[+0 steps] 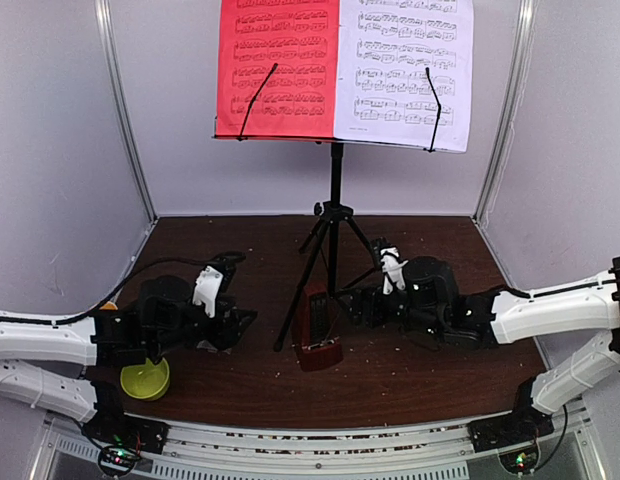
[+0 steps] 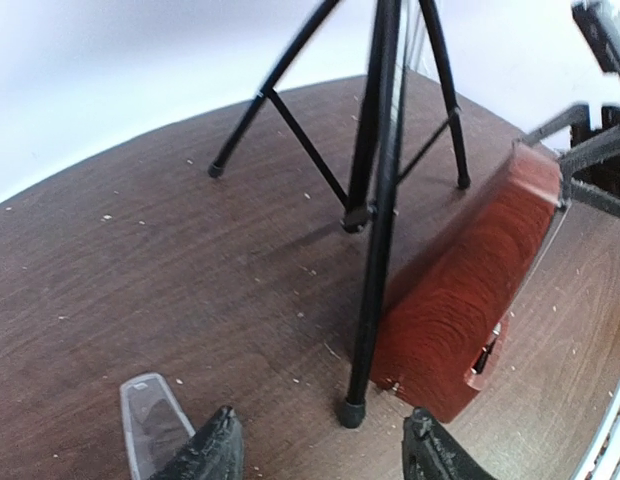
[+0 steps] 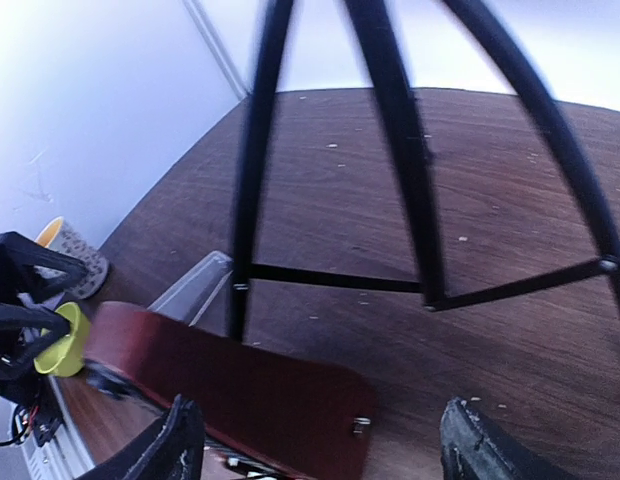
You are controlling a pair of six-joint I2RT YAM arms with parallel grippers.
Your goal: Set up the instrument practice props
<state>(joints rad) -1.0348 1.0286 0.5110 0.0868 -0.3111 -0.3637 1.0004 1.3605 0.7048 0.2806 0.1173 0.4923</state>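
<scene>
Left of the music stand [image 1: 335,180], the lime-green bowl [image 1: 145,380] and mug [image 3: 75,262] sit outboard of my left gripper [image 2: 322,425], which is partly spread, empty, and aimed low at the stand's near leg. At the stand's foot the metronome [image 1: 318,328] sits tight beside that leg; the red sheet [image 1: 278,65] and white sheet [image 1: 405,65] are already up on the desk, so I reckon the metronome's the job. Right of the stand, my right gripper [image 3: 320,415] gapes wide, clamping nothing, with the metronome just ahead and tripod legs crowding my approach.

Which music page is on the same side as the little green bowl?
The red sheet. It covers the left half of the stand, the side where the lime-green bowl sits. The white sheet covers the right half.
</scene>
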